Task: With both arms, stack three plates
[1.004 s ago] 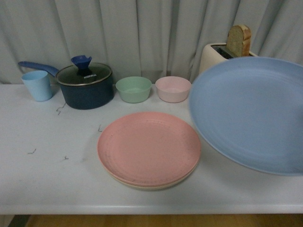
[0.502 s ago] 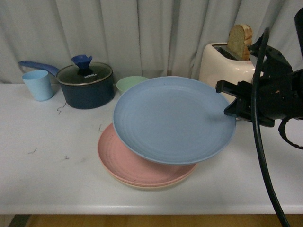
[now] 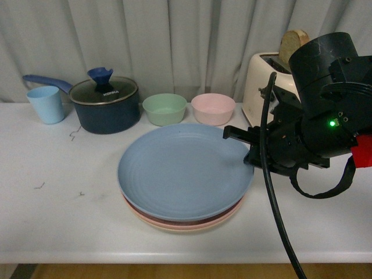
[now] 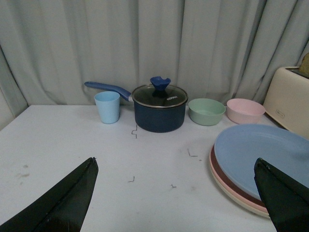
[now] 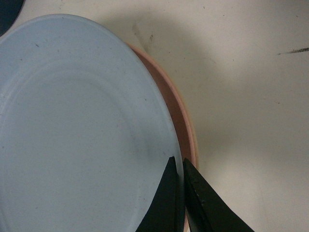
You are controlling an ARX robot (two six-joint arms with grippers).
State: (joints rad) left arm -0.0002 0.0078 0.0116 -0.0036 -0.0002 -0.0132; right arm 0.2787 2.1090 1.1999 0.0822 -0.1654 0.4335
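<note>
The light blue plate [image 3: 183,171] lies over the pink plate [image 3: 229,210], which rests on the beige plate [image 3: 192,228] at the table's front middle. My right gripper [image 3: 239,145] is shut on the blue plate's right rim. In the right wrist view its fingers [image 5: 177,163] pinch the blue plate's [image 5: 82,125] edge, with the pink plate's rim [image 5: 169,104] just below. My left gripper [image 4: 176,164] is open and empty above the table, left of the stack [image 4: 263,159]. It is out of the front view.
At the back stand a light blue cup [image 3: 45,104], a dark blue lidded pot [image 3: 106,104], a green bowl [image 3: 164,108], a pink bowl [image 3: 213,108] and a cream toaster [image 3: 264,93] holding bread. The table's front edge [image 3: 174,256] is near.
My right arm has carried the blue plate from high at the right leftward and down onto the pink plate. The bowls behind show again.
</note>
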